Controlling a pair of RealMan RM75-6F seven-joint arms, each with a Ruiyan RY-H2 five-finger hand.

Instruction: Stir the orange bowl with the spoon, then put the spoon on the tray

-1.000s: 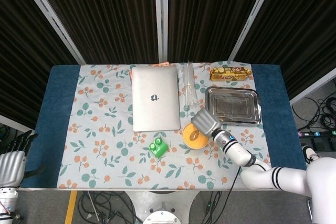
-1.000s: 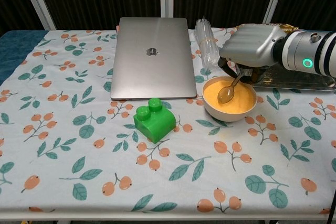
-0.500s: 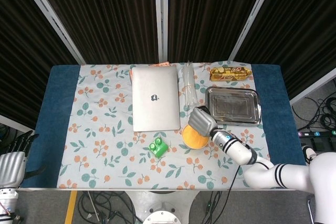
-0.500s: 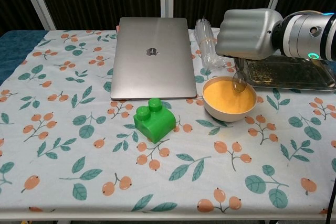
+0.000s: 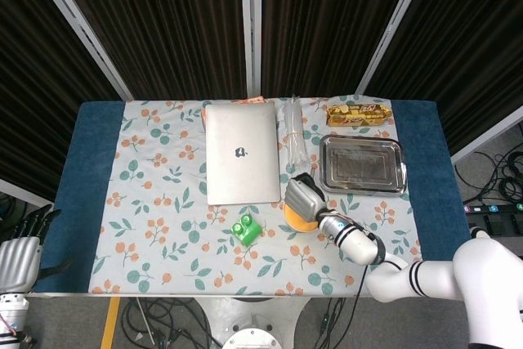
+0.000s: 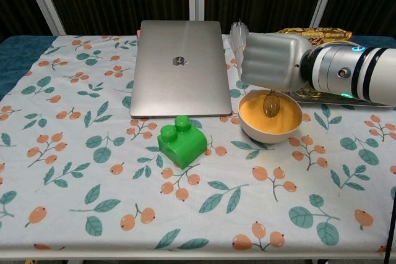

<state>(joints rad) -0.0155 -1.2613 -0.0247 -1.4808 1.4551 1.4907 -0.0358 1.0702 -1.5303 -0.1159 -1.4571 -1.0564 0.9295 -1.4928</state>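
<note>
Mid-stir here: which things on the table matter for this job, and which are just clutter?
Job: orange bowl; spoon, held in the right hand with its tip in the bowl; tray, where the spoon goes afterwards.

Clutter: laptop, green block, clear plastic packaging, snack packet.

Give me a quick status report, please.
Right hand holds spoon in orange bowl. Left hand idle off-table. Tray unobstructed.
</note>
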